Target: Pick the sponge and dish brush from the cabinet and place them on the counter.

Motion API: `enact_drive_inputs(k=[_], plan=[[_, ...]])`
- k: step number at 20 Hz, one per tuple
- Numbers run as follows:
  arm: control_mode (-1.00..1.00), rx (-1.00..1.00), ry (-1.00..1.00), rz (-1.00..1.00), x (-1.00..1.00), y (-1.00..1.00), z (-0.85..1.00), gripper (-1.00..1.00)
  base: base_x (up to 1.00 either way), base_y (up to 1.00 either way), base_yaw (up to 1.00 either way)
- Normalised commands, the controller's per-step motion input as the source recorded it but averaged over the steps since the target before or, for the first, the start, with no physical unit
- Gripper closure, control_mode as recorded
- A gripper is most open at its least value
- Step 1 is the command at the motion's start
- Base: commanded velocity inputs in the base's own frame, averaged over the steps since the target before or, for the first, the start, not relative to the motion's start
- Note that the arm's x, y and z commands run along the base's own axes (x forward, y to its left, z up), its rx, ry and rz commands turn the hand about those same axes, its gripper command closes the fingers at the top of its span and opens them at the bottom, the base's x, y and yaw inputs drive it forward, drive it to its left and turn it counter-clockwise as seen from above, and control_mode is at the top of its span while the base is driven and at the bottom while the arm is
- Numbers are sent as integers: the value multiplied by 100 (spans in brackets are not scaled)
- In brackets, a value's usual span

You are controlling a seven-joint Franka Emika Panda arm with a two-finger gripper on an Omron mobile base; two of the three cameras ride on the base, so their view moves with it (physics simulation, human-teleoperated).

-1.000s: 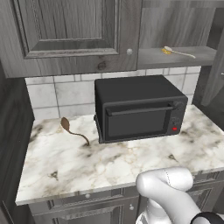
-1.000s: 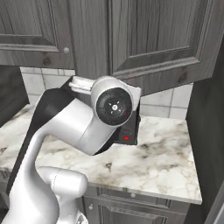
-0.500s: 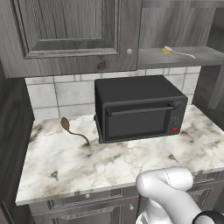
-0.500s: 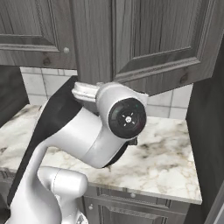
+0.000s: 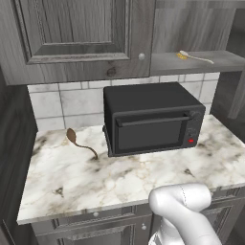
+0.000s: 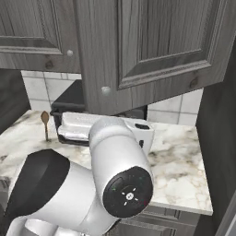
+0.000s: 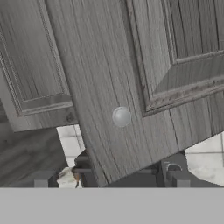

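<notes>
The dish brush [image 5: 195,57], a thin white stick with a small yellow head, lies on the grey shelf [image 5: 201,63] of the dark grey cabinet [image 5: 76,38], above the microwave's right end. The sponge is hidden. The cabinet's right door [image 6: 161,41] stands swung out toward me. In the hand view that door [image 7: 96,65] is close ahead, with its round silver knob [image 7: 121,117] just above my gripper [image 7: 109,179]. The gripper is open and holds nothing, its dark fingertips [image 7: 177,177] wide apart. The white marble counter [image 5: 72,177] stretches below.
A black microwave [image 5: 150,119] stands on the counter against the tiled wall. A brown long-handled spoon [image 5: 79,142] lies to its left. My arm's large white elbow [image 6: 120,184] blocks much of the right base view. A dark wall borders the counter's right end [image 6: 216,138].
In the right base view my arm's round joint has swung down and nearer the camera. The brush, spoon and microwave have not moved.
</notes>
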Motion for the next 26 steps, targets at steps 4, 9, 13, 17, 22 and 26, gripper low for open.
enact_drive_inputs(k=[4,9,13,17,22,26], plan=[[-100,-1,-6,0,-60,61,-7,-100,0,0,0],[-100,-5,-4,0,-43,77,0,-100,0,0,0],[-100,-8,-7,0,-33,61,0,-100,0,0,0],[-100,-13,-1,-4,-12,43,-4,-100,0,0,0],[-100,-19,0,-13,-4,30,-3,-100,0,0,0],[-100,-22,0,-19,0,22,0,-100,0,0,0]])
